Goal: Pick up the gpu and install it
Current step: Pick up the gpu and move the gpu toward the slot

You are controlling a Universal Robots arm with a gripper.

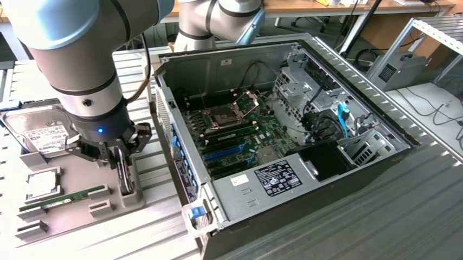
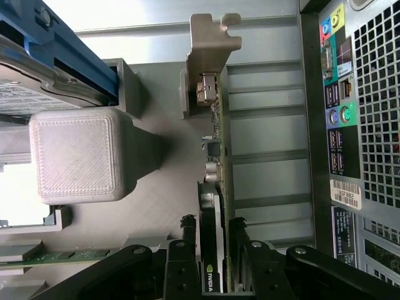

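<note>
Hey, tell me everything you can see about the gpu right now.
The gpu is a thin flat card standing on its long edge in a grey holder beside the open PC case. It has a silver metal bracket at one end, a greenish board edge with small parts, and a black cooler. The tool grips it from both sides.

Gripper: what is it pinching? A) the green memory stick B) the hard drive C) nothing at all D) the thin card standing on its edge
D: the gripper is closed against both sides of the thin card, which stands on edge in the grey tray.
</note>
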